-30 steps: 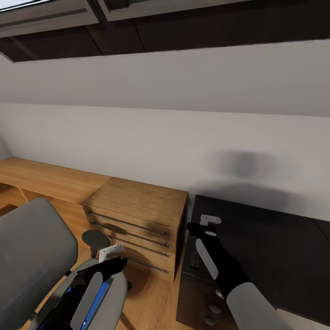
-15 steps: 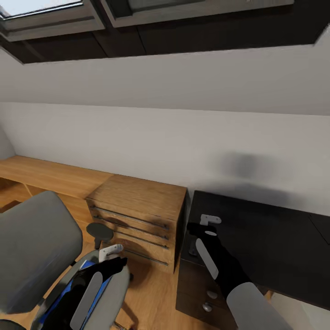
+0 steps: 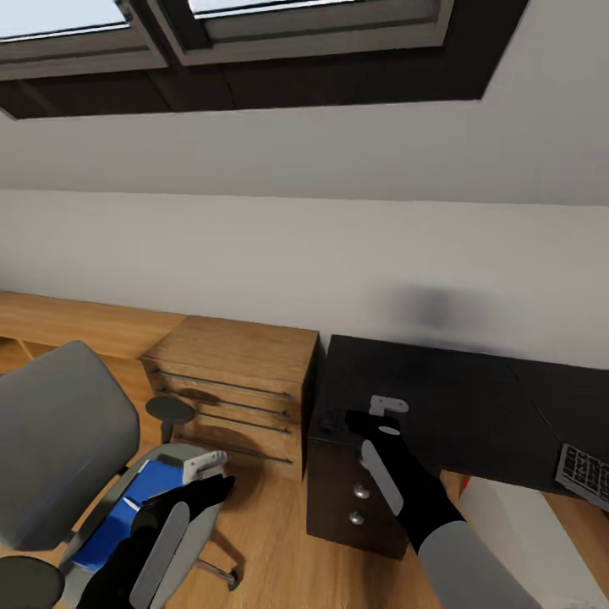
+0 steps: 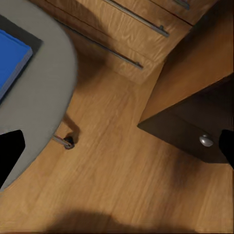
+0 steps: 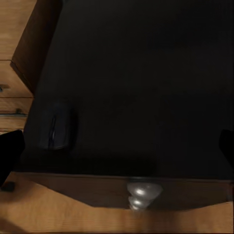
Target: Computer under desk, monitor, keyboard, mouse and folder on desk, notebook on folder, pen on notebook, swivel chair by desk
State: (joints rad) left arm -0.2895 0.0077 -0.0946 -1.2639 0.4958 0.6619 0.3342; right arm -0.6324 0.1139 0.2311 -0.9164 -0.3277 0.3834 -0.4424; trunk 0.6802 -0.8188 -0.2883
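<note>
The grey swivel chair (image 3: 59, 440) stands at the left with the blue folder (image 3: 127, 507) lying flat on its seat. My left gripper (image 3: 209, 474) hovers open over the seat's right edge, with the folder (image 4: 12, 63) off to one side of it. The black desk (image 3: 448, 406) is at the right. My right gripper (image 3: 376, 414) hangs open above its left end, near the black mouse (image 5: 56, 124) on the desktop (image 5: 136, 73). The keyboard (image 3: 585, 474) lies at the far right of the desk. A pale boxy computer (image 3: 507, 529) sits below the desk.
A light wooden dresser (image 3: 228, 381) stands between chair and desk, against the wall. A low wooden bench (image 3: 51, 317) runs along the wall at the left. Silver knobs (image 3: 359, 503) mark the desk's drawers. Bare wooden floor (image 4: 122, 170) lies between the chair's base and the desk.
The whole view has shifted, so the camera moved: the desk now reaches further right, and the keyboard and computer have come into view. Both arms hold the same pose.
</note>
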